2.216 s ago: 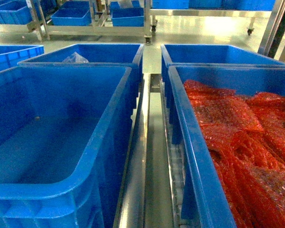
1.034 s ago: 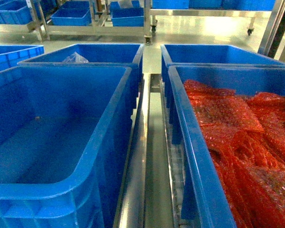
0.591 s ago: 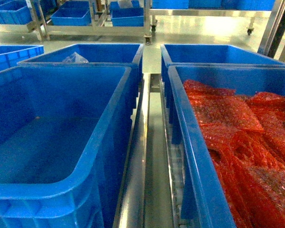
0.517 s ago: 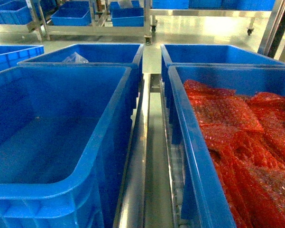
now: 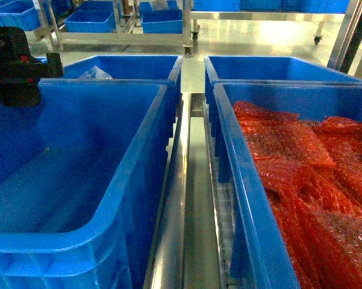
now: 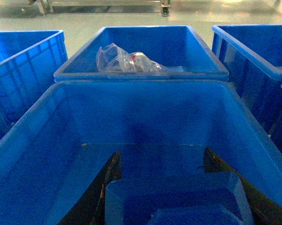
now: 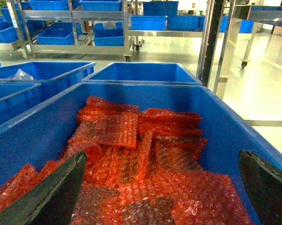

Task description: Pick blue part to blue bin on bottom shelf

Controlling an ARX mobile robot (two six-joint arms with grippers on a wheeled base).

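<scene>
Left wrist view shows the left gripper (image 6: pixel 173 197) clamped on the blue part (image 6: pixel 176 199), jaws poised over the blue bin (image 6: pixel 33 140), so release comes next, I judge, while the right gripper (image 7: pixel 162 187) hangs spread above red bubble-wrap bags (image 7: pixel 131 154).

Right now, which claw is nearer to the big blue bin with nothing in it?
Left. The left claw, holding a dark blue piece, hangs over the blue bin. The right claw hangs over the neighbouring crate of red bubble-wrap bags.
</scene>
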